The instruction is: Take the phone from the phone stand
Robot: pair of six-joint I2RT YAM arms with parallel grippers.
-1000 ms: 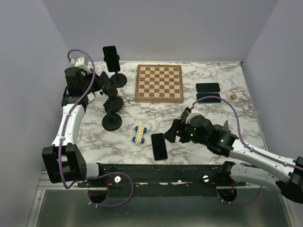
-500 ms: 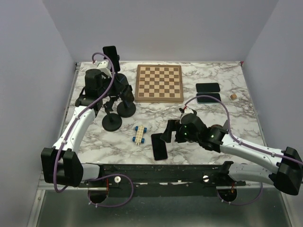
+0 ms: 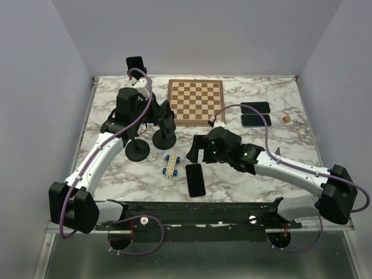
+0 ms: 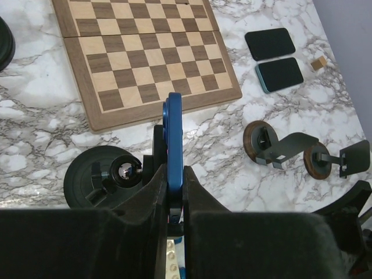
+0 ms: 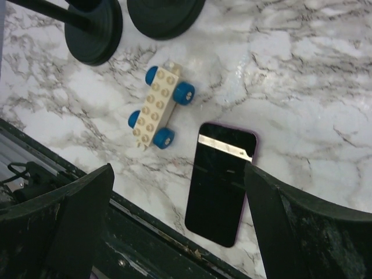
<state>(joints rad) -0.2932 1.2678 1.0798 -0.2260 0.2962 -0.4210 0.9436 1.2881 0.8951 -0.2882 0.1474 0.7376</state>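
Phone (image 4: 173,128) blue, seen edge-on and upright, pinched between the fingers (image 4: 157,192) of the left claw (image 4: 173,174), which is clamped narrow on its lower part; cannot tell if its bottom edge still sits in the cradle; stand (image 4: 93,180) has its round black base just left of the phone in the wrist view, directly under the left claw (image 3: 167,119) in the overhead view, on the surface (image 3: 290,145) in front of the chessboard's near-left corner; chessboard (image 3: 195,102) just behind, its near edge close to the claw; second stand (image 3: 138,150) just beside to the left, the two bases near but apart; third stand (image 3: 136,67) at the back-left corner with a dark phone on it; right claw (image 3: 195,150) hangs just right of the stand, jaws spread wide, nothing between them; in its wrist view the right claw (image 5: 177,168) frames a black phone (image 5: 221,180) lying flat, close to the surface's near edge and the dark rail (image 5: 145,238); toy block (image 5: 160,107) with blue wheels left of that phone, not touching; tight room between stand, toy block and right claw; two dark phones (image 3: 256,114) flat side by side right of the chessboard; wooden cube (image 3: 286,118) beyond them; bare marble toward the right edge and the near-right corner.
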